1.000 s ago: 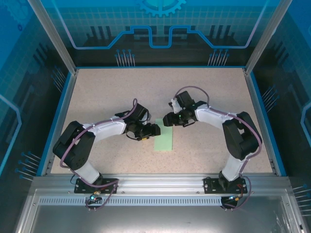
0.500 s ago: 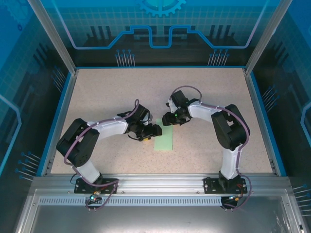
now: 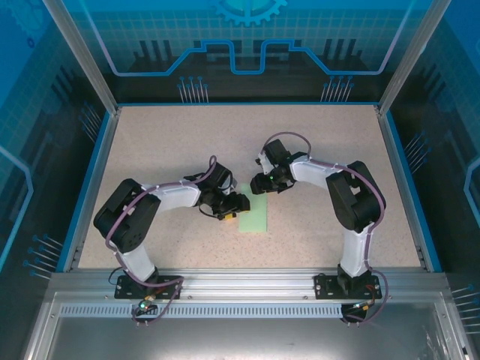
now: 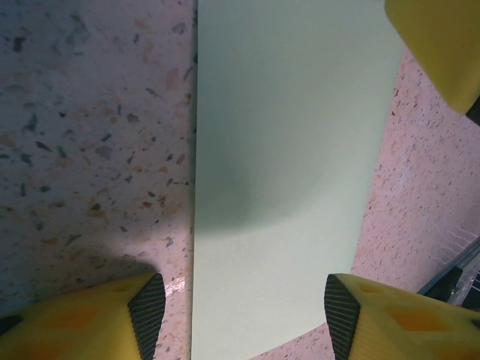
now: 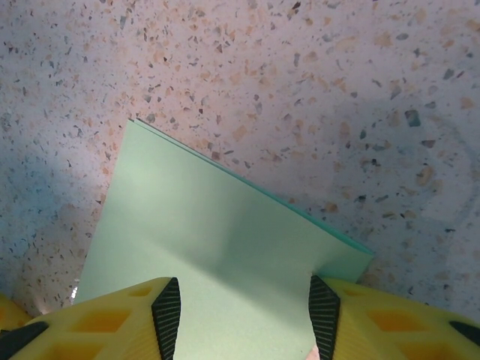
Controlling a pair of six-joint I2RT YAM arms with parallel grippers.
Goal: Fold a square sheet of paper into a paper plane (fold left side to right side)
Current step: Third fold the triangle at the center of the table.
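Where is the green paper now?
In the top view the sheet of paper lies on the table near its centre, its far end between the left gripper and the right gripper.

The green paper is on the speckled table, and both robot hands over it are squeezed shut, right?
No, both hands are open. The wrist views show the left hand and the right hand with fingers spread wide over the green paper on the speckled table.
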